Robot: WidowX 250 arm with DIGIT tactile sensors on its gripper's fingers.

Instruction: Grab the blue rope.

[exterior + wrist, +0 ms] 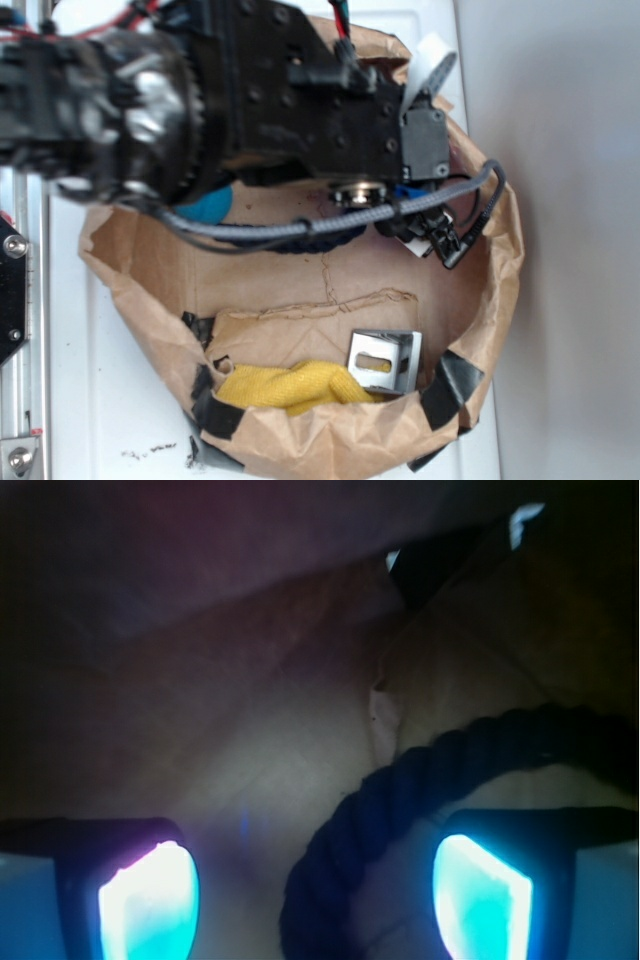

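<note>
With my gripper spread wide over the paper bag, the blue rope curves between my fingers, arcing up and rightward, nearer the right one.

A white table fills the scene under bright, even light. On it sits a crumpled brown paper bag, its deep wall patched with black tape at the near side. At the far left runs a metal rail. On the right lies a plain pale grey surface. A few dark specks dot the near left of the table.
</note>
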